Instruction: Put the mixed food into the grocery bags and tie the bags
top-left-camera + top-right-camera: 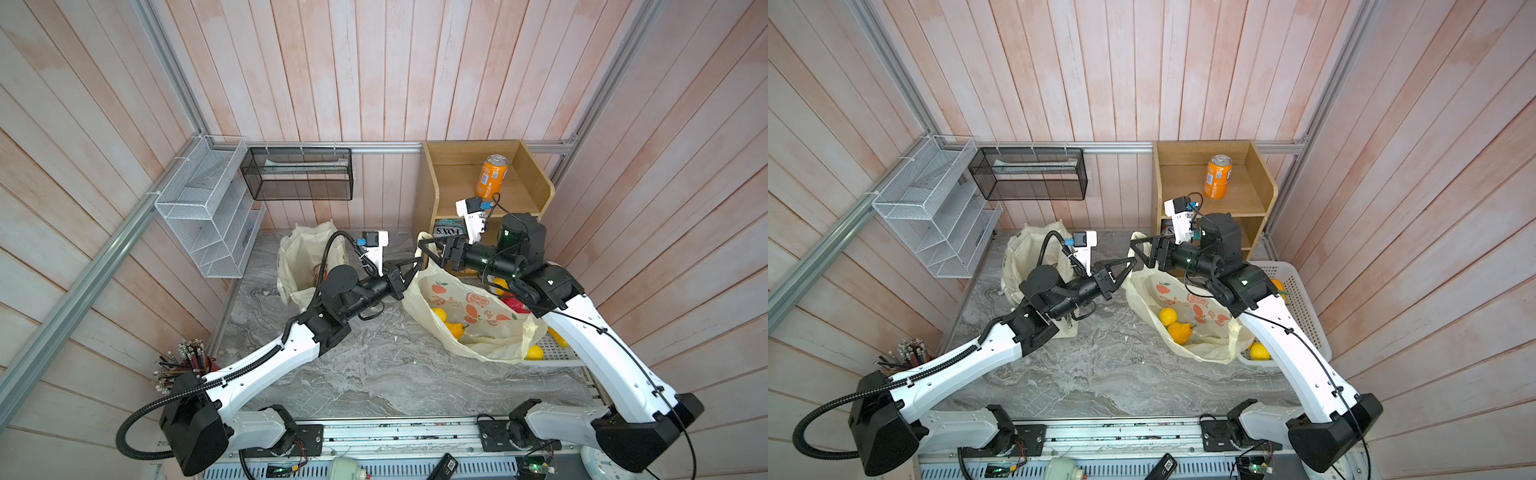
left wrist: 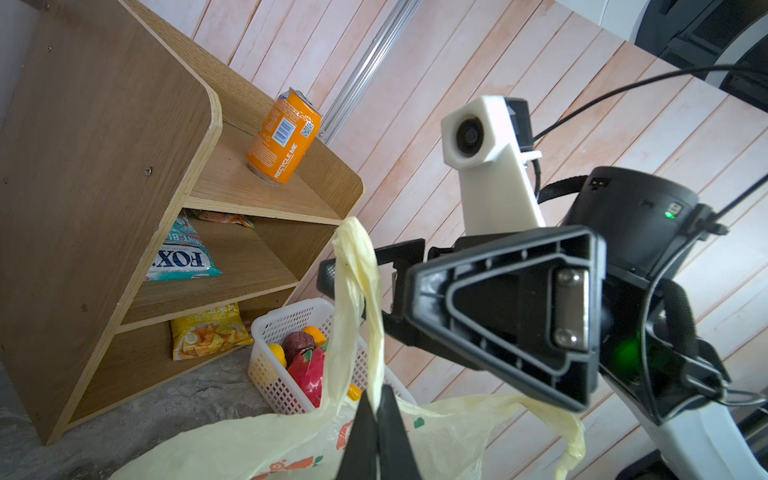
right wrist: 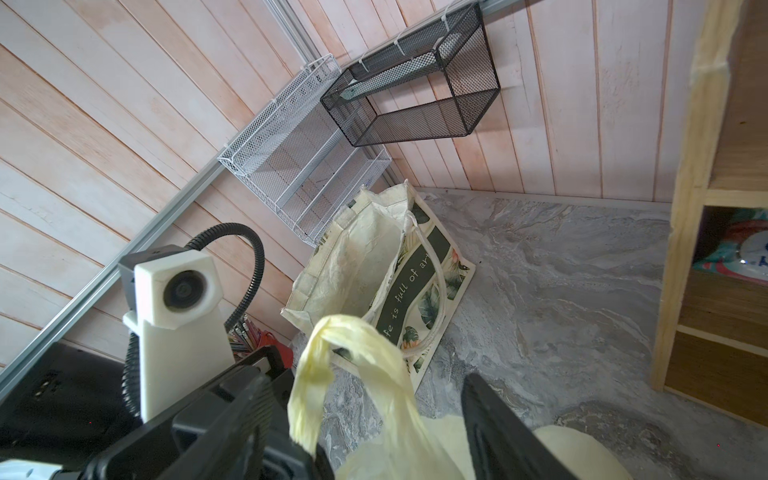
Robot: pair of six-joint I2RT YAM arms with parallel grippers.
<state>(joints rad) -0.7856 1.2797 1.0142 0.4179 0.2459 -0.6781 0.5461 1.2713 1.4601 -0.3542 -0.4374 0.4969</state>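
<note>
A thin cream plastic carrier bag printed with orange fruits [image 1: 469, 320] is spread in front of the light wooden shelf unit [image 1: 534, 183], its mouth gaping, and yellow and orange toy fruits [image 1: 1168, 316] are seen inside it. One of its twisted loop handles [image 2: 357, 266] is pinched between the closed fingers of the left gripper [image 2: 377, 401] and drawn up just before the shelf's near corner. The right gripper [image 2: 368, 280] is held with its jaws wide, one on either side of that same handle, and nothing is gripped by it.

The greatest risk is judged to lie in the next grasp. The two claws are almost touching, so the left fingertips could be caught as the right jaws close, or only a fold of film could be taken and the loop lost. If the handle is pulled hard, the thin plastic may be stretched or torn and the fruit tipped out.

Both forearms are stretched high toward each other, the wrists brought close ahead of the shelf. A boxy cream canvas tote with pale lettering on a dark band [image 3: 365, 257] is stood open, well apart from the shelf, and an orange drink can [image 1: 491, 176] is seen on the shelf's top
</note>
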